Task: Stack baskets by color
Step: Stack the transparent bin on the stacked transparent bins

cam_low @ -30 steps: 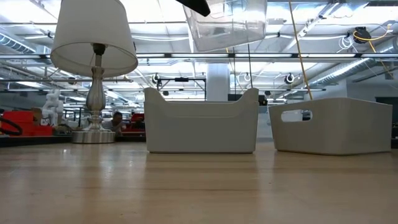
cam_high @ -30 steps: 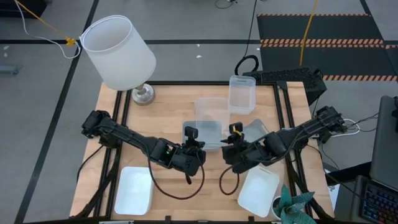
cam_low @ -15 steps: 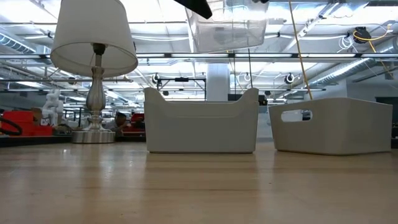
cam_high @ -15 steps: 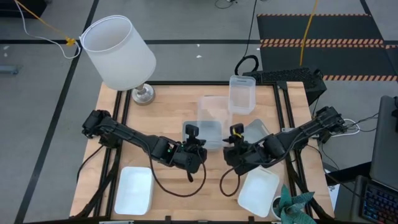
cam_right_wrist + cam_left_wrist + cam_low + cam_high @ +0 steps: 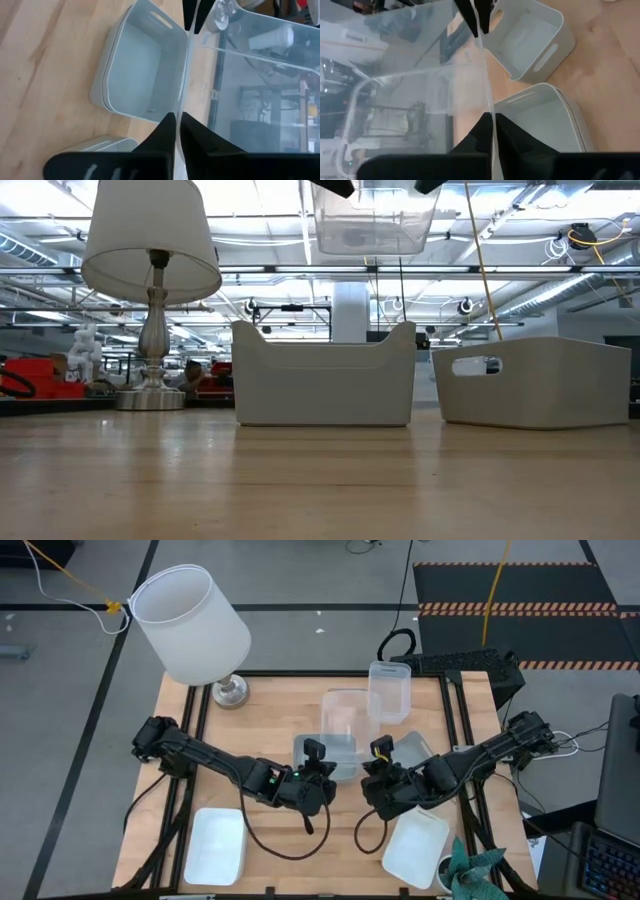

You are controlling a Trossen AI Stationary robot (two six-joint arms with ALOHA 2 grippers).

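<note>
A clear basket (image 5: 345, 712) (image 5: 375, 220) hangs upright and level above the middle of the table, opening up. My left gripper (image 5: 316, 752) (image 5: 490, 117) and my right gripper (image 5: 379, 753) (image 5: 176, 116) are both shut on its near wall, left and right of each other. Below it on the table stand two grey-blue baskets (image 5: 322, 762) (image 5: 412, 748), also seen in the low view (image 5: 323, 375) (image 5: 535, 380), each resting on its bottom. My left gripper pinches the thin near wall (image 5: 489, 107) of the clear basket at its rim, toward the wall's left end, between its two fingers. The fingers slant down from the table's near side. The basket is lifted clear. My right gripper pinches the same near wall (image 5: 186, 100) at its rim, toward the right end, between its two fingers. It also slants down from the near side. The basket hangs level between the two holds.
Another clear basket (image 5: 389, 690) stands at the far right. White baskets lie at the near left (image 5: 215, 845) and near right (image 5: 415, 848). A lamp with a big white shade (image 5: 190, 625) stands at the far left corner, a plant (image 5: 475, 870) at the near right.
The clear basket, first tilted with its left end lower in my left gripper alone, now hangs level and slightly higher. My right gripper has closed on the basket's near wall. My right wrist has rolled a little.
</note>
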